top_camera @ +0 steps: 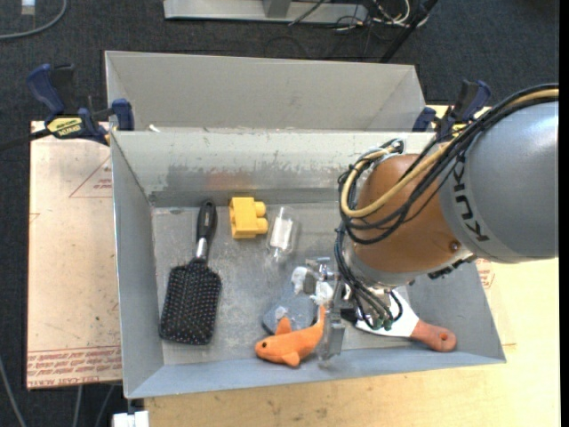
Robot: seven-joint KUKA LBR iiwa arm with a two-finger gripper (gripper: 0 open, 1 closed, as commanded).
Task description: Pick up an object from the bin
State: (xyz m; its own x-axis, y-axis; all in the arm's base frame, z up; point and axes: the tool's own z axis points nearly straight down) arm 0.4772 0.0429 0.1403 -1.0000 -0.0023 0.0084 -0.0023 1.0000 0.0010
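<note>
Down at six o'clock on the bin [133,265] floor, I have the gripper [331,332] low at the three o'clock end of an orange fish-shaped toy [289,345] lying flat by the front wall. Whether it is released or clenched I cannot tell. A blue-grey piece [283,314] crowds the toy at twelve o'clock, so I judge this end the freer approach. The black hairbrush [190,302] lies well apart at nine.

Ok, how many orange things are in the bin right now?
2: an orange toy by the near wall, and an orange handle near right. The arm may hide others.
</note>
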